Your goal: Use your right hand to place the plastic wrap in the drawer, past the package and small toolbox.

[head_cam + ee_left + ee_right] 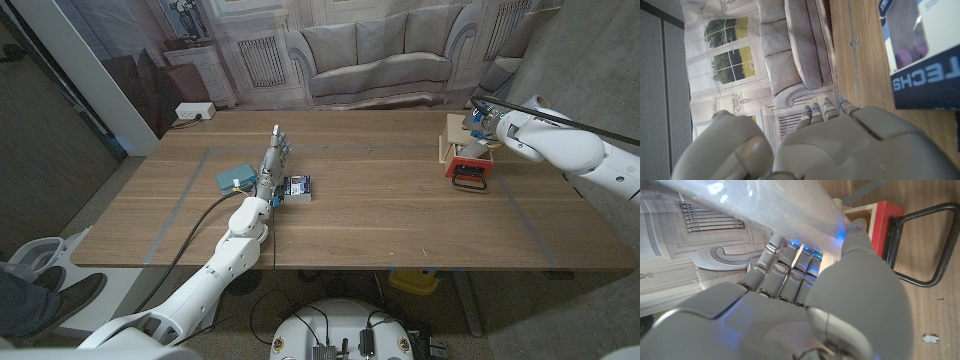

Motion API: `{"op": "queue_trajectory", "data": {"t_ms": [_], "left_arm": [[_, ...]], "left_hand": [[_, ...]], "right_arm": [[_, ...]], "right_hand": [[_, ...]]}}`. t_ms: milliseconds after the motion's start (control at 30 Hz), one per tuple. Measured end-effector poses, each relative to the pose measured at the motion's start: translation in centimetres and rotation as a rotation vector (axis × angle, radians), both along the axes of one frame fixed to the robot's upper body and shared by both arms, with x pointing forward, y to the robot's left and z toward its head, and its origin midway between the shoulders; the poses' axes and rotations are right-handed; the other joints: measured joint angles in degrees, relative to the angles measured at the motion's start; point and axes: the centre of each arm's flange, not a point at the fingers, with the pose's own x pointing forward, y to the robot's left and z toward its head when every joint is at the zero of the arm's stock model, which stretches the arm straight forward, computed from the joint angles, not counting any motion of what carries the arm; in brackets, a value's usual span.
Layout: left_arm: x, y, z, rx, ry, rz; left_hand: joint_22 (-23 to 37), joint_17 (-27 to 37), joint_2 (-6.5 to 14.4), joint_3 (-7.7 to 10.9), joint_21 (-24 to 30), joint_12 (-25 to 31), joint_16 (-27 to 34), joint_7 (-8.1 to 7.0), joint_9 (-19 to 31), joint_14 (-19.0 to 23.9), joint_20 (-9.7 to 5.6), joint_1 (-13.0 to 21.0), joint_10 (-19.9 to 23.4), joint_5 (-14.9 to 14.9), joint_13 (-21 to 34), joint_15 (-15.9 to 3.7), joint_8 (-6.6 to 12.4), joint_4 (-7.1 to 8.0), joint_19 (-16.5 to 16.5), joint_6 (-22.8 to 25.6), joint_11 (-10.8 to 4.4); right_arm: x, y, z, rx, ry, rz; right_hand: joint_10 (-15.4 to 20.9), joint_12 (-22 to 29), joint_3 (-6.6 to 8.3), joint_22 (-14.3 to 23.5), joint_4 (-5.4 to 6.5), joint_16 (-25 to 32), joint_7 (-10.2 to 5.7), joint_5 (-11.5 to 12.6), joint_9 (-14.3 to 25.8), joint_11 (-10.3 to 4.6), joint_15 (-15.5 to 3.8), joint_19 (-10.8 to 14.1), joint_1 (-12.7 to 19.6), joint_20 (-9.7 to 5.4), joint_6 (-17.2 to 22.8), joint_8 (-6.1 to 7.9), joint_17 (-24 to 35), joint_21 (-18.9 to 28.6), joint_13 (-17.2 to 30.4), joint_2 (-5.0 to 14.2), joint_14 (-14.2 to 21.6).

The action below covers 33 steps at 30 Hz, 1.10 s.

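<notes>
Gripping plastic wrap [765, 205], right hand [805, 300] seemingly over drawer [462, 140]

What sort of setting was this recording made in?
Probably a lab or studio test space rather than a home: the sofa and windows are a printed backdrop behind a bare wooden table, with tape lines marked on it.

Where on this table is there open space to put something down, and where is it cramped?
The wide bare stretch of table between the blue-and-white package and the red-fronted wooden drawer is free. It is crowded around the left hand, between the teal box and the package, and at the drawer, where the right hand holds the plastic wrap.
</notes>
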Motion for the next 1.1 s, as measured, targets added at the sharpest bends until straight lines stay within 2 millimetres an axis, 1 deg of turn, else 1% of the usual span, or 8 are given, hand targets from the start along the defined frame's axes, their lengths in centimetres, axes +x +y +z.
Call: {"op": "queue_trajectory", "data": {"t_ms": [267, 367, 500, 567, 633, 700, 733, 1100], "left_arm": [[-0.16, 0.12, -0.02, 0.002, 0.0, -0.001], [-0.18, 0.16, -0.03, 0.001, 0.0, -0.001], [-0.27, 0.35, -0.11, 0.0, 0.0, 0.0], [-0.28, 0.38, -0.13, -0.001, 0.001, 0.0], [-0.28, 0.43, -0.16, -0.003, 0.001, -0.001], [-0.27, 0.45, -0.18, -0.003, 0.001, -0.002], [-0.25, 0.46, -0.23, -0.003, 0.002, -0.002], [-0.1, 0.4, -0.44, -0.01, -0.001, -0.009]], "left_hand": [[0.0, 0.0, 0.0, -0.18, 0.0, 0.0, 0.0, 0.0, 0.0, 0.0, 0.0, 0.0, 0.0, 0.0, 0.0, 0.0, 0.0, 0.18, 0.0, 0.0, 0.0], [0.0, 0.0, 0.0, -0.18, 0.0, 0.0, 0.0, 0.0, 0.0, 0.0, 0.0, 0.0, 0.0, 0.0, 0.0, 0.0, 0.0, 0.18, 0.0, 0.0, 0.0], [0.0, 0.0, -0.01, -0.35, 0.0, 0.0, 0.0, 0.0, 0.0, 0.0, 0.0, 0.0, 0.0, 0.0, 0.0, 0.0, 0.0, 0.0, 0.0, 0.0, 0.0], [0.0, 0.0, -0.01, -0.35, 0.0, 0.0, 0.0, 0.0, 0.0, 0.0, 0.0, -0.01, 0.0, 0.0, 0.0, 0.0, 0.0, -0.01, 0.0, 0.0, 0.0], [0.0, 0.0, -0.01, -0.35, 0.0, 0.0, 0.0, 0.0, 0.0, 0.0, 0.0, -0.01, 0.0, 0.0, 0.0, 0.0, 0.0, -0.01, 0.0, 0.0, 0.0], [0.0, 0.0, -0.01, -0.34, 0.0, 0.0, 0.0, 0.0, 0.0, 0.0, 0.0, -0.01, 0.0, 0.0, 0.0, 0.0, 0.0, 0.0, 0.0, 0.0, 0.0], [0.0, 0.0, -0.01, -0.34, 0.0, 0.0, 0.0, 0.0, 0.0, 0.0, 0.0, -0.01, 0.0, 0.0, 0.0, 0.0, 0.0, -0.01, 0.0, 0.0, 0.0], [0.0, 0.0, 0.22, -0.49, 0.0, 0.0, 0.0, 0.0, 0.0, 0.0, 0.0, -0.24, 0.0, 0.0, 0.0, 0.0, 0.0, 0.15, 0.0, 0.0, 0.0]], "right_arm": [[0.22, -0.02, -0.11, 0.002, -0.002, -0.002], [0.31, 0.01, -0.19, 0.003, -0.001, -0.002], [0.33, -0.01, -0.15, 0.002, -0.008, -0.006], [0.32, -0.03, -0.1, 0.002, -0.012, -0.008], [0.27, -0.06, -0.02, 0.001, -0.02, -0.012], [0.22, 0.0, -0.07, -0.001, -0.022, -0.011], [0.18, 0.01, -0.07, -0.002, -0.025, -0.012], [-0.27, -0.24, -0.32, -0.003, -0.036, -0.024]], "right_hand": [[-0.01, 0.0, 0.02, 0.0, 0.02, 0.0, -0.35, -0.02, 0.01, 0.0, 0.0, 0.0, -0.03, 0.0, -0.33, -0.15, -0.14, -0.07, -0.02, 0.17, 0.0], [-1.47, -0.68, -0.26, 0.0, 0.31, -0.47, -1.64, -0.17, -0.13, -0.46, 0.13, -0.06, -0.72, 0.02, -1.62, -0.16, -0.36, -0.83, -0.11, 0.86, -1.01], [-4.58, -0.98, -0.59, 0.0, 0.64, -0.91, -3.76, -0.18, -0.15, -0.66, 1.03, -1.87, -1.46, 0.21, -3.74, -0.3, -0.41, -2.72, 0.4, 2.51, -4.61], [-6.25, -0.97, 0.72, -0.08, 0.17, -0.91, -4.73, -0.16, -0.13, -0.79, 1.68, -1.88, -2.1, 0.21, -4.72, 0.17, -0.41, -4.81, 0.47, 3.16, -6.82], [-7.96, -0.97, 2.02, -0.08, -1.13, -0.91, -5.44, -0.06, -0.13, -0.9, 2.27, -1.88, -2.96, 0.21, -5.48, 0.19, -0.41, -7.17, 0.42, 4.02, -8.65], [-8.89, -0.97, 3.01, -0.08, -2.12, -0.91, -5.66, 0.3, -0.13, -1.02, 2.68, -1.88, -2.98, 0.2, -6.06, 0.2, -0.31, -9.08, 0.39, 4.04, -9.88], [-9.11, -0.98, 3.46, -0.08, -2.57, -0.91, -5.52, 0.3, -0.15, -0.85, 2.99, -1.88, -4.17, 0.2, -6.59, 0.2, -0.26, -9.81, 0.32, 5.23, -10.19], [-10.84, -0.52, 5.52, 0.17, -4.64, -0.9, -5.62, 0.29, -0.82, -0.92, 3.56, -1.33, -5.97, 0.1, -7.94, 0.22, -0.25, -15.51, 0.03, 7.03, -12.62]]}}
